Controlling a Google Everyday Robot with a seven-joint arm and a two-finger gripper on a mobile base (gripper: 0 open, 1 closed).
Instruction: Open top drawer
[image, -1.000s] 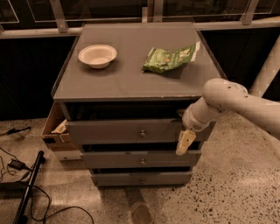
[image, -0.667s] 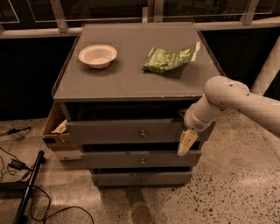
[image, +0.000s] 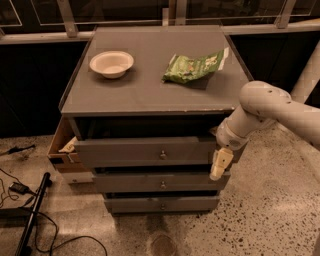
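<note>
The top drawer (image: 135, 151) is a grey flat front with a small round metal knob (image: 162, 155) at its centre. It sits under the cabinet top (image: 150, 92), pulled out a little, with a dark gap above it. My gripper (image: 220, 164) hangs at the right end of the drawer front, its cream tip pointing down over the drawer's right edge. The white arm (image: 260, 107) reaches in from the right. Two shorter grey drawer fronts (image: 162, 184) lie below and look closed.
A white bowl (image: 111, 63) and a green snack bag (image: 194, 67) lie on the cabinet top. A brown cardboard box (image: 61, 149) stands against the cabinet's left side. Cables and a black pole (image: 31, 215) lie on the floor at left. A railing runs behind.
My gripper has shifted slightly to the right along the drawer's right end. The drawer front looks about where it was.
</note>
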